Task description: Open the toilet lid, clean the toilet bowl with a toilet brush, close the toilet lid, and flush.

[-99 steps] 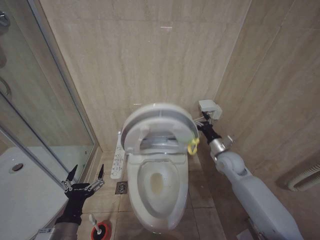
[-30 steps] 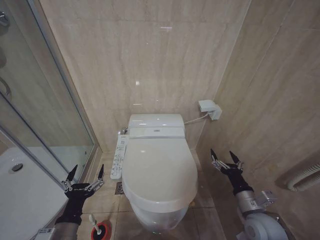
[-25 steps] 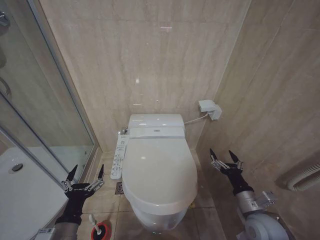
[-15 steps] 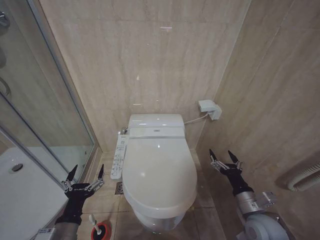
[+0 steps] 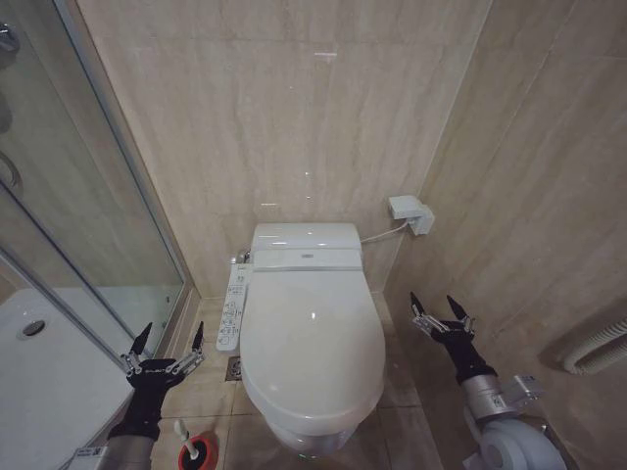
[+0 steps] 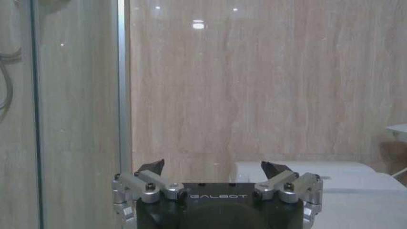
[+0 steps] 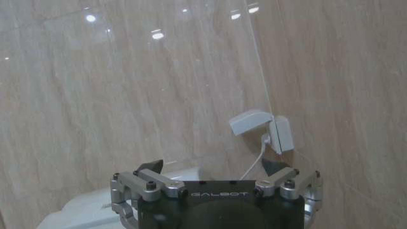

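On the left, spread-open and empty left gripper (image 5: 165,342) above the toilet brush (image 5: 185,441), parked in its red holder (image 5: 197,452) on the floor. In the middle, toilet lid (image 5: 312,333) nearly down over the toilet bowl (image 5: 299,439). On the right, right gripper (image 5: 438,314) likewise open and empty beside the toilet; flushing apparently the only step left.

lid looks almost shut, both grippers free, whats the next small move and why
Probably move the left gripper toward the long white button panel on the bowl's side, to flush. The glossy white oval toilet lid is almost closed, the white-handled toilet brush stands in its red cup holder, and the right gripper waits open on the far side.
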You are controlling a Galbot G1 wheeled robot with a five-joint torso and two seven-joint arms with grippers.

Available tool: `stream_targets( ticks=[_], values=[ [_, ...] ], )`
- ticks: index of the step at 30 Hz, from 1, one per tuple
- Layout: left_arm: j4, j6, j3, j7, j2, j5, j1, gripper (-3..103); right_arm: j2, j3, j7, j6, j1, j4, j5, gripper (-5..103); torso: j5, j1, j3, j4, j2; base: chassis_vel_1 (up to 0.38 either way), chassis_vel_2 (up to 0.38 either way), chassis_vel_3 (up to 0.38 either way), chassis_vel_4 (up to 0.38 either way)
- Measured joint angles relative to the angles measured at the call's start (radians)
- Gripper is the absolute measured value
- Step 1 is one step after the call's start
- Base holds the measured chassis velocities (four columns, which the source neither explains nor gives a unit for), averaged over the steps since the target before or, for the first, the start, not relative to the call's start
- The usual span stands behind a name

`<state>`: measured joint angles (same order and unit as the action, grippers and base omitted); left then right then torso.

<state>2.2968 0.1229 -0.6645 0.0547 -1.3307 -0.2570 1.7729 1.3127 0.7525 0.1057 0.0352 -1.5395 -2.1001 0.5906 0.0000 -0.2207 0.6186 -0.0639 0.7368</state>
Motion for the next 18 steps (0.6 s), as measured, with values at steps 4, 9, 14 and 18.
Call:
stream_targets(
  ticks=[4,9,14,18],
  values=[
    [0.0,0.0,0.0,0.0,0.0,0.0,0.0,99,0.0,0.0,0.0,0.0,0.0,0.0,0.0,100,0.0,0.0,0.0,0.0,0.0,0.0,0.0,0.0,0.0],
    [0.0,0.0,0.0,0.0,0.0,0.0,0.0,99,0.0,0.0,-0.001,0.0,0.0,0.0,0.0,100,0.0,0.0,0.0,0.0,0.0,0.0,0.0,0.0,0.0],
    [0.0,0.0,0.0,0.0,0.0,0.0,0.0,99,0.0,0.0,-0.001,0.0,0.0,0.0,0.0,100,0.0,0.0,0.0,0.0,0.0,0.0,0.0,0.0,0.0],
    [0.0,0.0,0.0,0.0,0.0,0.0,0.0,99,0.0,0.0,-0.001,0.0,0.0,0.0,0.0,100,0.0,0.0,0.0,0.0,0.0,0.0,0.0,0.0,0.0]
  ],
)
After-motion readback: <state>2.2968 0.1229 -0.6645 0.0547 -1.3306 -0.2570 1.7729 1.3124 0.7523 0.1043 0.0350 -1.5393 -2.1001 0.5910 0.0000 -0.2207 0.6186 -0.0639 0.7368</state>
